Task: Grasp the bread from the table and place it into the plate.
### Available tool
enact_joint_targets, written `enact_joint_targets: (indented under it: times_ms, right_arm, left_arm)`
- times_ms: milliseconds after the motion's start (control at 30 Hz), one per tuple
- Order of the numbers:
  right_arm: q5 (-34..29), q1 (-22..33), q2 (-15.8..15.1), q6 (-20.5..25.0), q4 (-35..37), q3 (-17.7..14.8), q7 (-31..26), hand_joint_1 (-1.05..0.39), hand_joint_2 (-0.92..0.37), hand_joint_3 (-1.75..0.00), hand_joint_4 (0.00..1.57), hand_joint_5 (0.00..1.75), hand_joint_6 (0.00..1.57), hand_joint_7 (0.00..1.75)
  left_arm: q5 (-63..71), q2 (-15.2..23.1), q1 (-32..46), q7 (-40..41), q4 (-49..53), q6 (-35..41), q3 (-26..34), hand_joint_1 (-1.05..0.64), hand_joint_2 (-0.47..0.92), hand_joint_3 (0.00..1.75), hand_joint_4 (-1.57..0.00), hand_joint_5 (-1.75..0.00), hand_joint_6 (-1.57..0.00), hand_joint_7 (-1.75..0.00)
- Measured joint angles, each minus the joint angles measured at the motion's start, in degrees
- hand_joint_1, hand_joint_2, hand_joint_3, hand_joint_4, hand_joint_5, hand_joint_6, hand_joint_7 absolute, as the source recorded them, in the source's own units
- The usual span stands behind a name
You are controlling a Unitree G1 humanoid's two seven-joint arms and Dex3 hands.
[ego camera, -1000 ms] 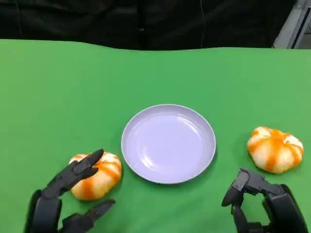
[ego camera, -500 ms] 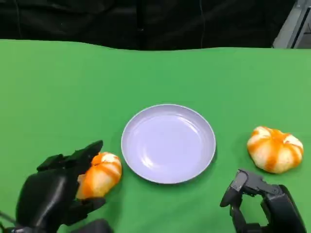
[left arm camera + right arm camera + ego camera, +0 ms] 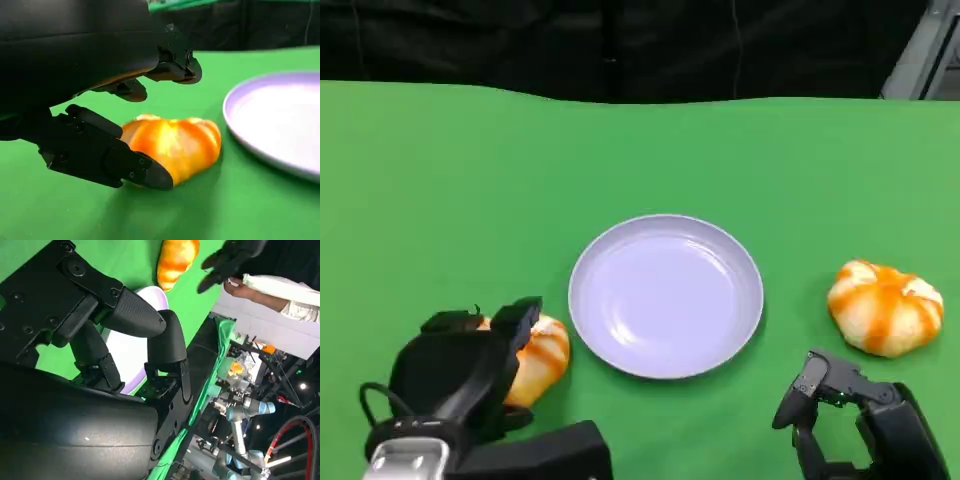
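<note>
Two orange-and-cream striped bread rolls lie on a green table (image 3: 640,150), one on each side of a single round lavender plate (image 3: 666,295) at the table's middle. The left bread (image 3: 542,355) sits on the cloth just beside the plate's rim, not touching it. The robot's left hand (image 3: 460,375) is draped over it from the near side, fingers (image 3: 100,150) spread open beside it and others arched above its top; the roll rests on the table not yet grasped. The right bread (image 3: 885,307) lies well apart from the plate, untouched. The robot's right hand (image 3: 855,415) hangs near the table's front edge, just short of that roll, fingers curled inward with nothing in them. Behind the table hangs a dark curtain (image 3: 620,45). The plate holds nothing. In the right wrist view, a person's sleeve (image 3: 280,287) appears beside the table.
</note>
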Motion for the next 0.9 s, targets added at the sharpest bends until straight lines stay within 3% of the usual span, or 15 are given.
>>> enact_joint_targets:
  times_ms: [600, 667, 700, 767, 900]
  right_arm:
    - [0.0, 0.1, -0.1, 0.0, -0.6, 0.1, 0.0, -0.54, -0.32, -1.47, 0.82, 1.75, 0.77, 1.53]
    - [0.0, 0.2, -0.1, 0.0, -0.6, 0.0, 0.0, -0.54, -0.32, -1.47, 0.82, 1.75, 0.77, 1.53]
    - [0.0, 0.2, -0.1, 0.1, -0.6, 0.1, 0.0, -0.53, -0.32, -1.47, 0.82, 1.75, 0.77, 1.53]
    - [0.0, 0.2, -0.1, 0.1, -0.7, 0.1, 0.0, -0.53, -0.33, -1.46, 0.81, 1.75, 0.77, 1.53]
    - [0.2, 0.3, -0.2, 0.1, -0.7, 0.1, 0.1, -0.53, -0.33, -1.45, 0.81, 1.75, 0.77, 1.52]
  left_arm:
    - [-2.7, 1.3, -8.3, -0.2, 14.0, 5.9, -6.2, -0.49, 0.88, 0.00, -0.41, -0.13, -0.31, 0.00]
    - [-3.7, 1.3, -9.9, 1.7, 17.2, 5.2, -6.5, -0.67, 0.89, 0.01, -0.12, -0.90, -0.09, -0.33]
    - [-4.6, 1.2, -11.9, 3.5, 20.8, 4.2, -6.6, -0.69, 0.89, 0.01, -0.05, -1.09, -0.04, -0.46]
    - [-6.2, 1.2, -15.5, 6.4, 27.0, 2.4, -6.6, -0.69, 0.89, 0.01, -0.01, -1.07, -0.01, -0.55]
    - [-8.0, 1.8, -16.6, 7.8, 29.0, 2.2, -7.7, -0.66, 0.89, 0.01, 0.00, -1.06, 0.00, -0.58]
